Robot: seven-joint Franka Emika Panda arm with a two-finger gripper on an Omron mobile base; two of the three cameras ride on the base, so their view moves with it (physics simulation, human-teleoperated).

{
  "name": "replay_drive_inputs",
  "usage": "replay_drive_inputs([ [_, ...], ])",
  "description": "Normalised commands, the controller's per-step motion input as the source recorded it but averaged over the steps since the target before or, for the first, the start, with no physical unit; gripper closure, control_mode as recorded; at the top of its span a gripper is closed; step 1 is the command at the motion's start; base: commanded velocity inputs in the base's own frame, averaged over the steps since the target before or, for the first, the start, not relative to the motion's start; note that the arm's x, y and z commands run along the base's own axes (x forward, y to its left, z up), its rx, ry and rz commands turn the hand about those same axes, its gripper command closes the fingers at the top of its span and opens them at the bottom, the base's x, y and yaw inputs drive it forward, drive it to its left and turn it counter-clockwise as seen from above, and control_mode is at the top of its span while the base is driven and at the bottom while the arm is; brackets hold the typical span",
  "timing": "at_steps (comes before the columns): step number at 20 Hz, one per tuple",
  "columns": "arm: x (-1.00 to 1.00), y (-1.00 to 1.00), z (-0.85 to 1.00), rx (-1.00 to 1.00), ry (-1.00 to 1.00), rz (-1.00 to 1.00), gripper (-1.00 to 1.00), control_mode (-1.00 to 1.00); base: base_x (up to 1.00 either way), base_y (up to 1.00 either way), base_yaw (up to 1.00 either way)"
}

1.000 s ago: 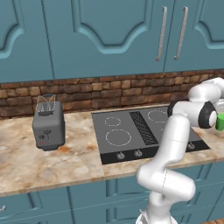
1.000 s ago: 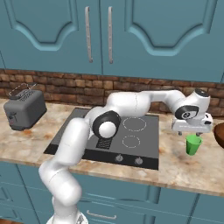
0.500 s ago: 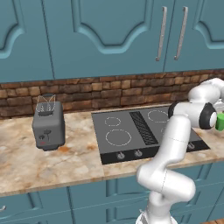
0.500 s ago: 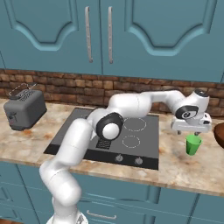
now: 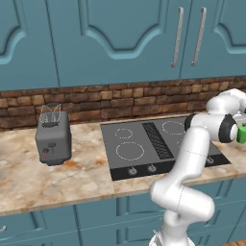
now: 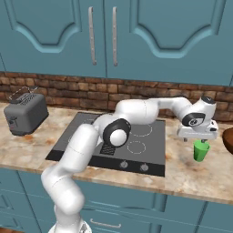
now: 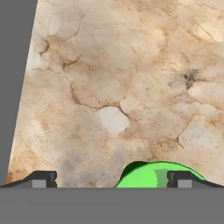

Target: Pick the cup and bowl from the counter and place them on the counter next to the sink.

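The white arm reaches out to the right across the stovetop (image 6: 113,143), and its hand (image 6: 198,139) hangs just above the small green cup (image 6: 200,150) with the fingers pointing down. The fingers are spread wide apart and nothing is between them; they have not closed on the cup. From the hand's own camera, the cup's green rim (image 7: 153,175) shows at the bottom edge, sitting close against one dark fingertip (image 7: 181,178) rather than centred in the gap, with the other fingertip off to the far side.

The cup stands upright on the marbled tan worktop (image 6: 182,175), just to the right of the stovetop and toward the near side. In the left base view it peeks out as a sliver of green (image 5: 241,134) behind the arm's dark elbow joint at the right edge. At the very right edge of the right base view, a dark reddish-brown curve of the bowl (image 6: 228,141) is visible on the worktop, close to the cup on its right; most of it is cut off.

Far to the left, a grey toaster (image 5: 53,139) sits on the worktop, well apart from the cup. A brick backsplash (image 5: 110,103) runs behind, with teal cabinets (image 5: 120,38) above.
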Motion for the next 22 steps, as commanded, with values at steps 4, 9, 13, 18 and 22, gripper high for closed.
replay_drive_inputs([
  [4, 0.0, -0.01, -0.08, 0.0, 0.02, 0.0, -1.0, -1.0, 0.0, 0.0, 0.0],
  [9, 0.0, 0.0, -0.15, 0.0, 0.04, 0.0, -1.0, -1.0, 0.0, 0.0, 0.0],
  [13, 0.0, 0.0, -0.01, 0.0, 0.0, 0.0, -1.0, -1.0, 0.0, 0.0, 0.0],
  [18, 0.0, 0.0, -0.01, 0.0, 0.0, 0.0, -1.0, -1.0, 0.0, 0.0, 0.0],
  [22, 0.0, 0.0, -0.29, 0.0, 0.04, 0.0, -1.0, -1.0, 0.0, 0.0, 0.0],
])
